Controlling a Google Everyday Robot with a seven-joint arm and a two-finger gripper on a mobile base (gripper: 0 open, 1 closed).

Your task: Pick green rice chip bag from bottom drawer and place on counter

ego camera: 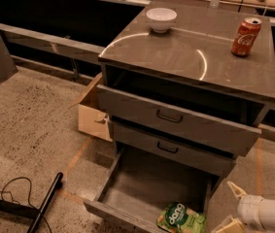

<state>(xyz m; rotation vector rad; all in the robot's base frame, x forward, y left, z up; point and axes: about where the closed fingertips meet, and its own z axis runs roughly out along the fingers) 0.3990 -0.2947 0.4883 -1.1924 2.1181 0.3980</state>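
The green rice chip bag (180, 218) lies in the front right corner of the open bottom drawer (144, 183), its dark green round logo facing up. My gripper (232, 208) is at the lower right of the view, just right of the drawer's front corner and beside the bag, not touching it. Its two cream fingers are spread apart and hold nothing. The counter (176, 52) is the glossy grey-brown cabinet top above, with a curved light reflection.
A white bowl (161, 19) and a red soda can (246, 30) stand on the counter. The two upper drawers (176, 118) jut out over the bottom drawer. A cardboard box (92, 113) sits left of the cabinet. A black pole (44, 203) and cable lie on the floor.
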